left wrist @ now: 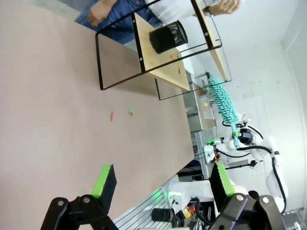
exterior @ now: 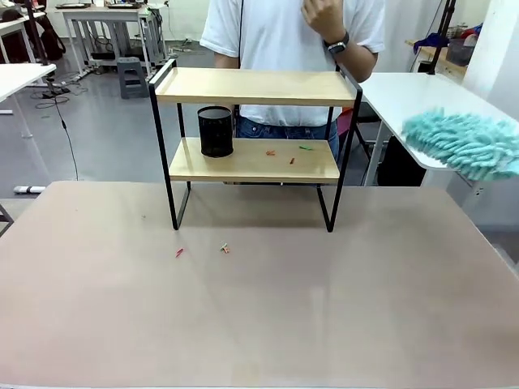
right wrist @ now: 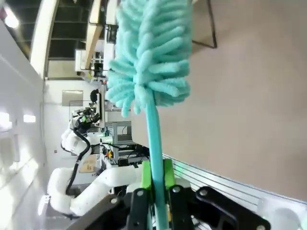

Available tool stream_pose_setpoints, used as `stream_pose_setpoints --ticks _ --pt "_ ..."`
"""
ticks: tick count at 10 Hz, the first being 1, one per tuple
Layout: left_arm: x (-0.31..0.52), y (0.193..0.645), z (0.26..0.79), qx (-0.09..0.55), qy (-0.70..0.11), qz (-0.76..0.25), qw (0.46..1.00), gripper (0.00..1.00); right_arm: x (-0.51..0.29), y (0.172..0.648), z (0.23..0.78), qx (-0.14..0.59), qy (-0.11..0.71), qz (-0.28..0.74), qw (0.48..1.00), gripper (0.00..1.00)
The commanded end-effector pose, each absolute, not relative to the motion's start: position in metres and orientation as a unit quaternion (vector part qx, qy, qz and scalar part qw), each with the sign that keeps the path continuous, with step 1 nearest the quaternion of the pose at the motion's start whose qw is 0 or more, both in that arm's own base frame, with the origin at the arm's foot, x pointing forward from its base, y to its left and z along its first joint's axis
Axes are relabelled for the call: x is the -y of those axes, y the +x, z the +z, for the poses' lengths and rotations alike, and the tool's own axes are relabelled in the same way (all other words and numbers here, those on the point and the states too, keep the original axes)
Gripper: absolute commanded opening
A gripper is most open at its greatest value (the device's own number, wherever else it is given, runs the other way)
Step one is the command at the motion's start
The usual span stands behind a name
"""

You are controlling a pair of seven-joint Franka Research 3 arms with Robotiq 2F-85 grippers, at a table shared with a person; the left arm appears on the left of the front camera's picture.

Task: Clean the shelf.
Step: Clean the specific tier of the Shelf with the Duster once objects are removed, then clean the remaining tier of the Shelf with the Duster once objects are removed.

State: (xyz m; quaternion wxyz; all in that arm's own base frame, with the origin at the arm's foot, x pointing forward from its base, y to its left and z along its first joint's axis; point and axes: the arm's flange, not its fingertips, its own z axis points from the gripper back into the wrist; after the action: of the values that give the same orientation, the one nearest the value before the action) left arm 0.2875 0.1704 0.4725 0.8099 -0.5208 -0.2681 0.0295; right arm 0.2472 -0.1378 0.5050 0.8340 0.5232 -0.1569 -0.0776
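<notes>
The shelf (exterior: 255, 86) stands at the far middle of the table (exterior: 340, 316), just in front of a person. It has two pale boards in a thin black frame. It looks stiff but light, so a hard sideways push would likely slide or tip it. Strokes should be gentle, and if it needs steadying, a frame upright or the edge of the top board is the place to hold. The boards look smooth, so debris should sweep off easily.

On the lower board a black mesh cup (exterior: 216, 131) sits at the robot's left end, with a few small scraps (exterior: 270, 151) lying apart from it toward the middle. The cup is probably light and easy to knock over. The top board looks bare. Two more bits (exterior: 225, 248) lie on the table in front of the shelf.

The duster (exterior: 466, 143), a soft teal fluffy head on a thin handle, hangs in the air well to the right of the shelf. The head will bend on contact and should not scratch. The right gripper (right wrist: 154, 179) has its pads closed on the handle low down, away from the head. The left gripper (left wrist: 162, 181) hovers over the near table with its jaws wide apart and nothing between them.
</notes>
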Motion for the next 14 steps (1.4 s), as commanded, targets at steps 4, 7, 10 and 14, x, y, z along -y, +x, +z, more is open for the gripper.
stream_pose_setpoints --ticks 4,7,10,14 --pt "-0.1689 0.2887 0.4734 0.28 -0.527 0.023 0.802 1.0 0.1387 0.2248 0.5306 0.194 0.556 -0.004 0.808 0.12" --pt "-0.1689 0.2887 0.4734 0.28 -0.527 0.023 0.802 1.0 0.1387 0.2248 0.5306 0.194 0.556 -0.004 0.808 0.12" --pt "-0.1689 0.2887 0.4734 0.28 -0.527 0.023 0.802 1.0 0.1387 0.2248 0.5306 0.194 0.556 -0.004 0.808 0.12" --pt "-0.1689 0.2887 0.4734 0.28 -0.527 0.023 0.802 1.0 0.1387 0.2248 0.5306 0.194 0.556 -0.004 0.808 0.12"
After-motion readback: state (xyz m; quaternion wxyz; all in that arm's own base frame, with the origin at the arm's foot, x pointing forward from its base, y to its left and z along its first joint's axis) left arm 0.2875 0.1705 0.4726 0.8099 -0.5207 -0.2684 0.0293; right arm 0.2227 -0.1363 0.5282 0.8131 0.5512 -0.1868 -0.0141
